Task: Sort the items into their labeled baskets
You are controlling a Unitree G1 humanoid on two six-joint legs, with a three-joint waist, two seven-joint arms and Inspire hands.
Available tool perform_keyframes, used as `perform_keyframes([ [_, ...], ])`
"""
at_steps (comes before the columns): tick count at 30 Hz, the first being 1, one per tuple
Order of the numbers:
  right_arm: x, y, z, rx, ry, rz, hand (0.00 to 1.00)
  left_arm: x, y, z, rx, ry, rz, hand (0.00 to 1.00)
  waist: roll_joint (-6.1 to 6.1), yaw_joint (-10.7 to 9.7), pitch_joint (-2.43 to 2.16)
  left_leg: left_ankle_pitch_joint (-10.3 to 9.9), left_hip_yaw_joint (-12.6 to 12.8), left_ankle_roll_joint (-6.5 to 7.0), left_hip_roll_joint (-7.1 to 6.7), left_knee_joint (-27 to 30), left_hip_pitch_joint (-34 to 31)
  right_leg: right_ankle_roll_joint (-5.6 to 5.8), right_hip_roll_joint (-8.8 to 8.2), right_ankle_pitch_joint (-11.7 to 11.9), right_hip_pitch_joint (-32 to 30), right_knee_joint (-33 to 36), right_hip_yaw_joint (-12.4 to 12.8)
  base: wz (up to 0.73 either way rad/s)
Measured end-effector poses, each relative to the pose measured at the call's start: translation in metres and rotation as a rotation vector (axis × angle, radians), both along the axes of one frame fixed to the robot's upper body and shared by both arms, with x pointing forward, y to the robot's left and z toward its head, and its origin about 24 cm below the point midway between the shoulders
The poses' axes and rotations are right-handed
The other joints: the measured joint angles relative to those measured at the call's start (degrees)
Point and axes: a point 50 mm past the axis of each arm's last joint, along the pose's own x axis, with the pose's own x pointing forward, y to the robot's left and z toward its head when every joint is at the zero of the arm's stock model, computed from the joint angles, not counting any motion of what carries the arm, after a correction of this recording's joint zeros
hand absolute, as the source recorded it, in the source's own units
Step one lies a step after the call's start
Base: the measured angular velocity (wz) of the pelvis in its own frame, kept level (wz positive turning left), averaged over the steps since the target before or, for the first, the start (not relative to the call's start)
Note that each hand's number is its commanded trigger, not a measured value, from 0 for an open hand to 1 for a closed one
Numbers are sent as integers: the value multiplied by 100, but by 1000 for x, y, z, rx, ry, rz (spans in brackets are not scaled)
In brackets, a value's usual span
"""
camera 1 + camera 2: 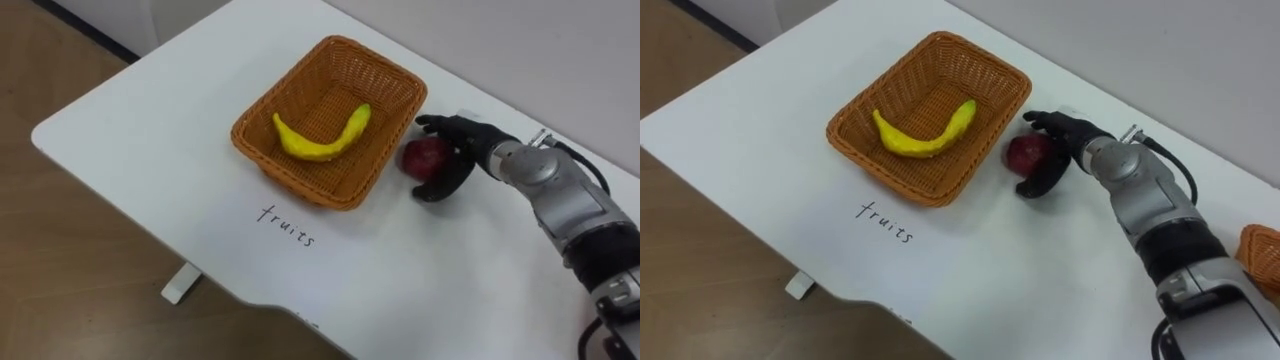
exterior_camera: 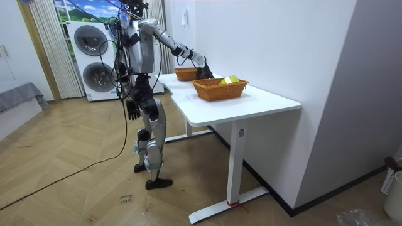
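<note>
A red apple [image 1: 425,155] rests on the white table [image 1: 140,150], just off the right side of a brown wicker basket [image 1: 243,131]. My right hand [image 1: 468,136] reaches in from the right, its fingers behind the apple and its thumb in front, open round it. One yellow banana [image 1: 320,145] lies inside the basket. In the room view I stand at the table's long side, and my left hand [image 2: 132,110] hangs by my thigh with relaxed fingers.
The handwritten word "fruits" [image 1: 287,225] marks the table in front of the basket. A second wicker basket [image 1: 1262,250] sits at the right edge. The wall runs along the table's far side. Washing machines [image 2: 94,59] stand behind me.
</note>
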Motion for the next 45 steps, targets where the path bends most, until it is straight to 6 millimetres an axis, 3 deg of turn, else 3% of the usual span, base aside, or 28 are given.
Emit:
perform_keyframes([
  [1,0,0,0,0,0,0,78,0,0,0,0,0,0,0,1,0,1,0,0,0,0,-1,0,0,0,0,0,0,0,0],
  [2,0,0,0,0,0,0,100,0,0,0,-1,0,0,0,-1,1,2,0,0,0,0,-1,0,0,0,0,0,0,0,0],
  [40,3,-4,8,-67,-58,-14,100,-1,3,-1,9,19,3,0,-32,8,17,0,3,2,10,-65,39,1,10,0,9,-18,0,0],
  [45,1,-5,4,-48,-42,-16,100,1,3,-1,19,14,7,0,0,-31,40,-2,10,3,17,-108,188,3,16,-2,132,-20,35,0],
])
